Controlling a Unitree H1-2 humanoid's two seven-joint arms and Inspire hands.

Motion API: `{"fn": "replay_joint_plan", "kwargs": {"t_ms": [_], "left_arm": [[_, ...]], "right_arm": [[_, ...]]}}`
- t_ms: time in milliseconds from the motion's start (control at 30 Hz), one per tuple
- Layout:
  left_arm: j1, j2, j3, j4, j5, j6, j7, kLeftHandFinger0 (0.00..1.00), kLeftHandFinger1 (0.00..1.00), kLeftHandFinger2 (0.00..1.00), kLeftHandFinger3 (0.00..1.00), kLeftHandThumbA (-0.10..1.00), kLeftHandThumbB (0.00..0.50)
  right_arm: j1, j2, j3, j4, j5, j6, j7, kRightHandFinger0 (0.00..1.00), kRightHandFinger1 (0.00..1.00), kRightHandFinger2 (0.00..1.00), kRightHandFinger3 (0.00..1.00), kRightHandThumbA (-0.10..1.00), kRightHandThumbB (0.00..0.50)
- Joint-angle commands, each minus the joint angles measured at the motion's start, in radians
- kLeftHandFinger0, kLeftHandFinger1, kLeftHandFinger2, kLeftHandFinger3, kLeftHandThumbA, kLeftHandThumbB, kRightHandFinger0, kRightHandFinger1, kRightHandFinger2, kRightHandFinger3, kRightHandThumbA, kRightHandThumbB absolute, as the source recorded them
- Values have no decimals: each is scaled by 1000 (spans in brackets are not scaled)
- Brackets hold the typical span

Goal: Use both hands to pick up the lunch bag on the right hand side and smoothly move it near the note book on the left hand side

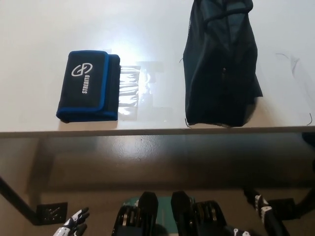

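Down low, below the table edge, the white left hand (73,222) has its fingers spread and holds nothing. The black right hand (261,204) is empty too, but I cannot tell whether it is open. Up on the white table (29,73), the dark lunch bag (221,64) stands on the right, well apart from the blue-edged notebook (89,86). Nothing has started; both hands must lift up to the bag first.

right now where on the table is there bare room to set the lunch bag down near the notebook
The gap between the notebook and the lunch bag is bare except for a clear plastic sheet beside the notebook. The table is also bare left of and behind the notebook. The front strip is narrow. Both hands, white left hand and black right hand, hang below the table edge.
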Motion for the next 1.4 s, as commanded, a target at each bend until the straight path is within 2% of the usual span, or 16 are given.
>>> {"fn": "replay_joint_plan", "kwargs": {"t_ms": [0, 33, 133, 167, 200, 300, 467, 600, 700, 867, 933, 1033, 1100, 1167, 1200, 1367], "left_arm": [[-29, 14, 41, -84, -62, -101, -16, 1000, 1000, 1000, 1000, 1000, 285], [-37, 15, 45, -94, -69, -114, -17, 1000, 1000, 1000, 1000, 1000, 270], [-53, 21, 52, -127, -63, -115, -23, 1000, 1000, 1000, 1000, 1000, 250], [-58, 23, 54, -144, -60, -108, -25, 1000, 1000, 1000, 1000, 1000, 255], [-71, 23, 58, -164, -64, -100, -30, 1000, 1000, 1000, 1000, 1000, 266], [-97, 21, 66, -198, -72, -78, -34, 1000, 1000, 1000, 1000, 1000, 298], [-146, 19, 73, -258, -111, -30, -56, 1000, 1000, 1000, 1000, 1000, 297], [-208, 8, 75, -278, -96, 3, -58, 1000, 1000, 1000, 1000, 1000, 377], [-241, -1, 73, -287, -93, 18, -59, 1000, 1000, 1000, 1000, 1000, 385], [-323, -21, 62, -259, -99, 45, -72, 1000, 1000, 1000, 1000, 1000, 361], [-373, -34, 54, -241, -92, 64, -77, 1000, 1000, 1000, 1000, 1000, 335], [-431, -55, 48, -217, -85, 81, -77, 1000, 1000, 1000, 1000, 1000, 313], [-478, -81, 46, -187, -90, 96, -69, 1000, 1000, 1000, 1000, 1000, 325], [-499, -94, 42, -169, -86, 99, -67, 1000, 1000, 1000, 1000, 1000, 337], [-525, -103, 35, -144, -74, 98, -67, 1000, 1000, 1000, 1000, 1000, 331], [-584, -126, 23, -80, -52, 103, -67, 1000, 1000, 1000, 1000, 1000, 286]], "right_arm": [[-28, 4, -58, -47, -39, -145, -89, 1000, 1000, 1000, 1000, 1000, 220], [-31, 6, -69, -59, -37, -145, -91, 1000, 1000, 1000, 1000, 1000, 234], [-39, 3, -89, -82, -53, -145, -107, 1000, 1000, 1000, 1000, 1000, 225], [-40, 1, -94, -93, -49, -145, -106, 1000, 1000, 1000, 1000, 1000, 212], [-45, -2, -103, -107, -47, -145, -105, 1000, 1000, 1000, 1000, 1000, 237], [-55, -2, -118, -121, -47, -145, -104, 1000, 1000, 1000, 1000, 1000, 253], [-72, 1, -139, -159, -37, -136, -99, 1000, 1000, 1000, 1000, 1000, 260], [-93, -1, -152, -184, -17, -126, -92, 1000, 1000, 1000, 1000, 1000, 242], [-109, -7, -160, -190, -11, -131, -88, 1000, 1000, 1000, 1000, 1000, 227], [-151, -3, -166, -225, 91, -69, -56, 1000, 1000, 1000, 1000, 1000, 205], [-175, -3, -169, -249, 129, -33, -49, 1000, 1000, 1000, 1000, 1000, 196], [-214, 1, -172, -274, 160, 26, -47, 1000, 1000, 1000, 1000, 1000, 223], [-260, 10, -185, -264, 226, 93, -46, 1000, 1000, 1000, 1000, 1000, 271], [-280, 11, -191, -245, 263, 108, -37, 1000, 1000, 1000, 1000, 1000, 274], [-308, 5, -199, -217, 301, 123, -22, 1000, 1000, 1000, 1000, 1000, 207], [-379, 3, -217, -161, 349, 165, -12, 1000, 1000, 1000, 1000, 1000, 219]]}}
